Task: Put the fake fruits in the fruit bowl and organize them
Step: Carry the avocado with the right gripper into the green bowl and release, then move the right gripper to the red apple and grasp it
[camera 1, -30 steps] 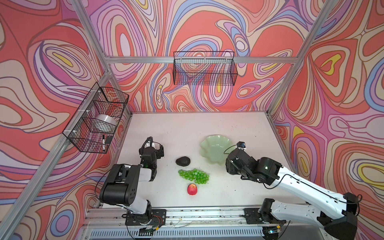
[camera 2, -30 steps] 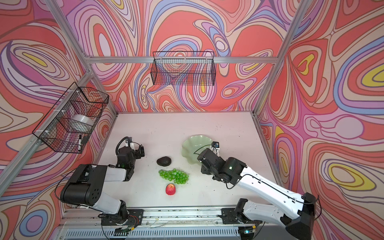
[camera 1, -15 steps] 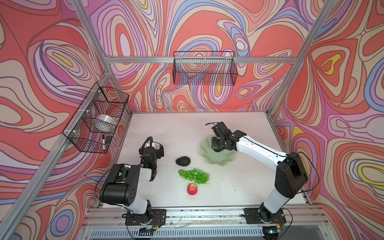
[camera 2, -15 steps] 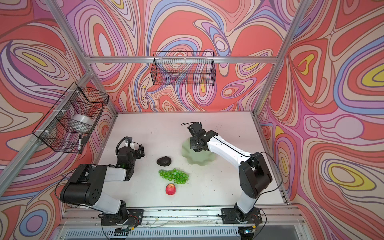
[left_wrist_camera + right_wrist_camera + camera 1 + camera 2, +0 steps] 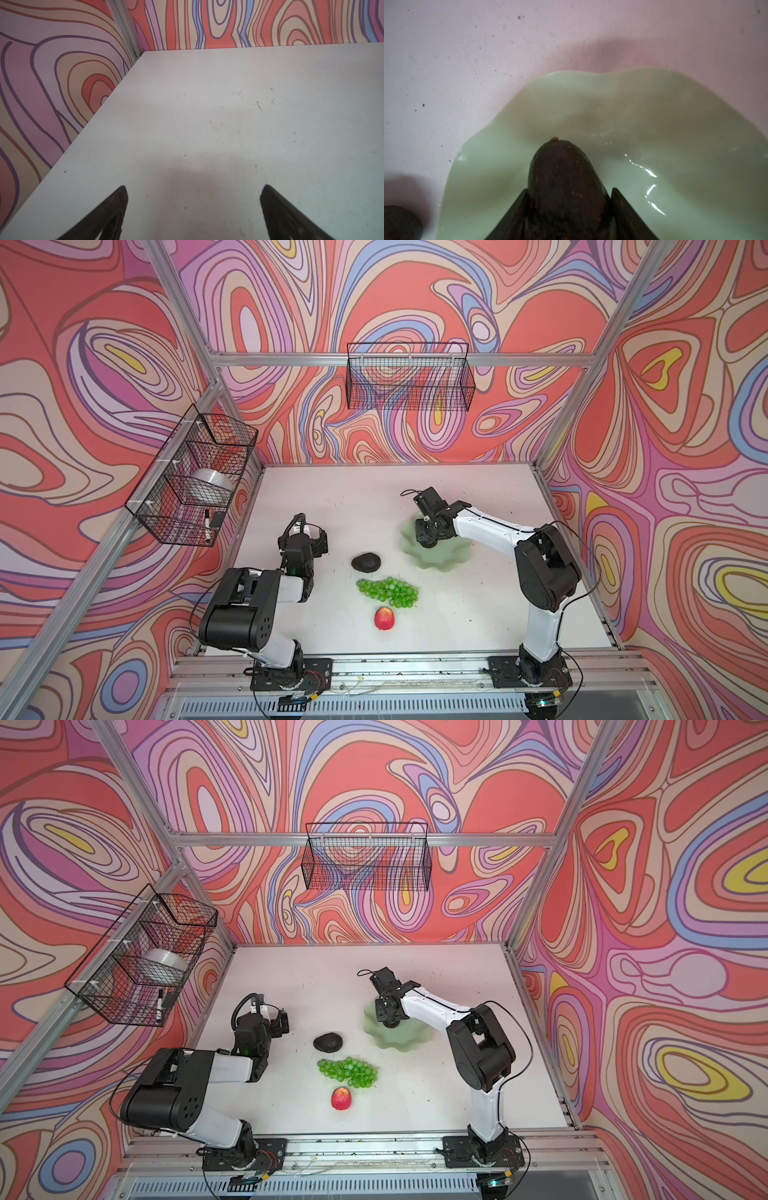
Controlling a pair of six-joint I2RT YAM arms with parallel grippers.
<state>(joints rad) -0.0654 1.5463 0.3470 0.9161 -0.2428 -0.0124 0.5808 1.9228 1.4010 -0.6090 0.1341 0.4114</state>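
My right gripper (image 5: 569,192) is shut on a dark avocado (image 5: 562,178), its narrow stem end pointing over the pale mint-green fruit bowl (image 5: 654,128). In both top views this gripper (image 5: 427,540) (image 5: 389,1022) hangs over the bowl's (image 5: 451,558) (image 5: 405,1038) left part. A second avocado (image 5: 365,562) (image 5: 328,1042) lies on the table left of the bowl. In front of it lie the green grapes (image 5: 387,592) (image 5: 348,1072) and the red apple (image 5: 384,618) (image 5: 341,1098). My left gripper (image 5: 193,190) (image 5: 318,540) is open over bare table, far left.
A black wire basket (image 5: 409,377) hangs on the back wall. Another wire basket (image 5: 191,481) on the left wall holds a tape roll and a marker. The white table (image 5: 478,614) is walled in on three sides.
My right arm swung from the front right of the table to above the bowl with the avocado, then settled slightly. The left arm and the loose fruits have not moved.
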